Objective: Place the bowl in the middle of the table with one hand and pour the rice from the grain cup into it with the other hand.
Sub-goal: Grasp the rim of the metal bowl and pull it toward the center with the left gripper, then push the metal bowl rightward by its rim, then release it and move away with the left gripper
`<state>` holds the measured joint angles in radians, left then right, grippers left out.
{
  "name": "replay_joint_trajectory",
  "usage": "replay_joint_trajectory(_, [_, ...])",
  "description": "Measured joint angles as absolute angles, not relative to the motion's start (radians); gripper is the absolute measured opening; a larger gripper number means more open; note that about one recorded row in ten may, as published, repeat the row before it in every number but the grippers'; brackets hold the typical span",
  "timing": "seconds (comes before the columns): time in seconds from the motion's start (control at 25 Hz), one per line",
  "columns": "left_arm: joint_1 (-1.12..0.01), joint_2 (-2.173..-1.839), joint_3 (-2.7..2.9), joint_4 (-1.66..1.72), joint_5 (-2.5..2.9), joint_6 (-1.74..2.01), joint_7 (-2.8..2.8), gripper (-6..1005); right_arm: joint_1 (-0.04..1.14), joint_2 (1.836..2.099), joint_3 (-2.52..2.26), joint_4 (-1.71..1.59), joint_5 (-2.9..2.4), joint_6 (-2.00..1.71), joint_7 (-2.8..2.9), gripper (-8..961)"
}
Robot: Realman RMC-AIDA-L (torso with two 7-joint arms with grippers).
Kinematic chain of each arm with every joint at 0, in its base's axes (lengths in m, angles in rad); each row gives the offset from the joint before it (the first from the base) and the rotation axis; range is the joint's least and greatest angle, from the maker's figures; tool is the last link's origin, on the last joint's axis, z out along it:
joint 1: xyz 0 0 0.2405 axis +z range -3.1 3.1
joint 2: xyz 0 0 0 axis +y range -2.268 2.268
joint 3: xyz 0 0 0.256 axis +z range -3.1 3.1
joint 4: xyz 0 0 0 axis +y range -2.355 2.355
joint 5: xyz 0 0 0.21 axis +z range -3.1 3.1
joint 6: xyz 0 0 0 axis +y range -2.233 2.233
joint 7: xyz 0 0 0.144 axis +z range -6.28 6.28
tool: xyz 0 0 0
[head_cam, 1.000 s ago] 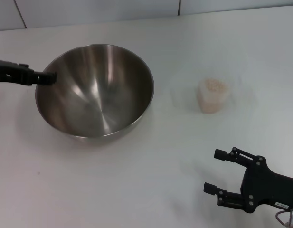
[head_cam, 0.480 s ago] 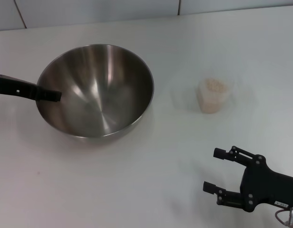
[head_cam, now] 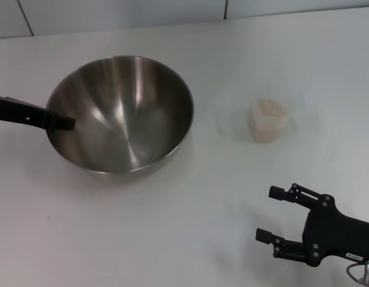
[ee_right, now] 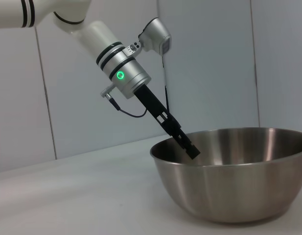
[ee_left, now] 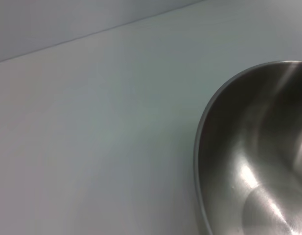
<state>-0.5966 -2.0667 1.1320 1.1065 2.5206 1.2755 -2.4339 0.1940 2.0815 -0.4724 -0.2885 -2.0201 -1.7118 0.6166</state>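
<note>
On the white worktop (head_cam: 172, 227), left of centre: stainless-steel mixing bowl (head_cam: 121, 113), upright, inside bare and shiny. To its right, well apart: clear grain cup (head_cam: 268, 121), upright, holding a heap of pale rice (head_cam: 270, 108) up near the rim. Cup untouched, no gripper near it.

At the bowl's left rim: left gripper (head_cam: 63, 122), black, reaching in from the left edge, tip at the rim and over the inner wall. In the right wrist view, same gripper (ee_right: 189, 148) slanting down from the silver-white arm, green light lit on the wrist, tip at the bowl's far rim (ee_right: 229, 169). Jaws still nearly wide open, starting to close at the rim edge; contact with the steel not fully resolved. In the left wrist view, only the bowl's curved rim (ee_left: 248, 161) and bare worktop.

At the lower right: right gripper (head_cam: 273, 214), above the worktop, well apart from cup and bowl. Jaws spread wide, holding nothing.
</note>
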Motion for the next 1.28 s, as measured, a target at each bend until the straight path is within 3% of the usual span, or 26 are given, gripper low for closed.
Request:
replay_joint_trajectory(0.24, [-0.612,-2.064,1.123,1.084,2.521,1.277,-2.429,461,0.195,2.082,-0.472,-0.288,-2.020,-1.712,0.617,815])
replay_joint_trajectory(0.44, [-0.625,-2.061,1.113,1.079,2.522,1.292,-2.430,194,0.195,2.082,-0.473,-0.288,-2.020,-1.712,0.617,815])
replay_joint_trajectory(0.68, [-0.647,-2.060,1.076,1.053,2.522,1.315,-2.427,51,0.195,2.082,-0.477,-0.287,-2.020,-1.712,0.617,815])
replay_joint_trajectory(1.28, [-0.848,-2.066,0.914,0.873,2.485,1.352,-2.300,13,0.198,2.082,-0.482,-0.288,-2.020,-1.712,0.617,814])
